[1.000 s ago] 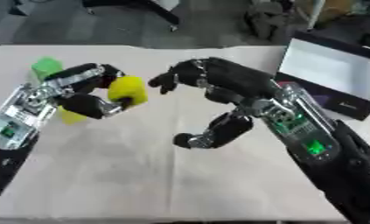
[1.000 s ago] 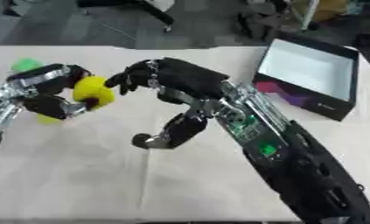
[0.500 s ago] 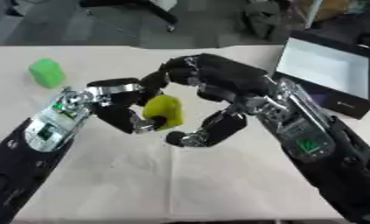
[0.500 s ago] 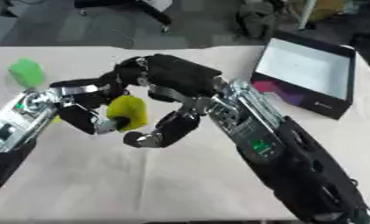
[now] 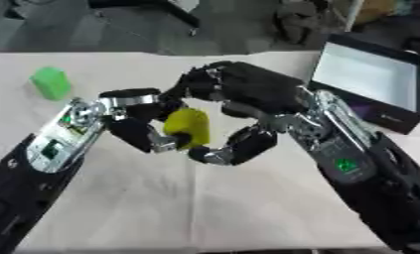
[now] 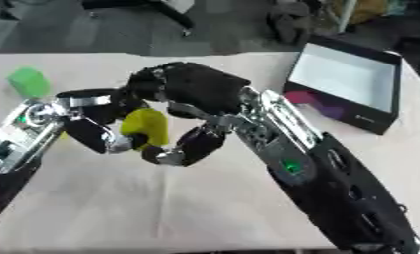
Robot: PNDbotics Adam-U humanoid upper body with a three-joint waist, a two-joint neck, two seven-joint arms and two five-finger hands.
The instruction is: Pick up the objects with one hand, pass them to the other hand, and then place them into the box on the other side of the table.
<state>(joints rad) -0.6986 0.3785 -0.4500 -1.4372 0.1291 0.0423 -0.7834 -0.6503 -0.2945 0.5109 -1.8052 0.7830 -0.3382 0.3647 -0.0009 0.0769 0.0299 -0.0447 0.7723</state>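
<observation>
A yellow rounded object [image 5: 188, 127] hangs above the table's middle, with my left hand [image 5: 133, 125] shut on it, fingers pinching it from the left. My right hand [image 5: 256, 93] arches over it from the right. Its fingers [image 5: 194, 84] curve above the object and my left hand, and its thumb [image 5: 237, 147] reaches in just under the object; I cannot tell whether they touch it. A green block [image 5: 50, 82] stands on the table at the far left. The black box [image 5: 402, 113] with a white inside sits at the far right.
The table [image 5: 213, 208] is covered with a pale cloth. A purple print is on the box's front wall. Chairs and clutter stand beyond the far edge.
My left hand has carried the yellow object from the left toward the middle. My right hand has hardly moved, its thumb now under the object.
</observation>
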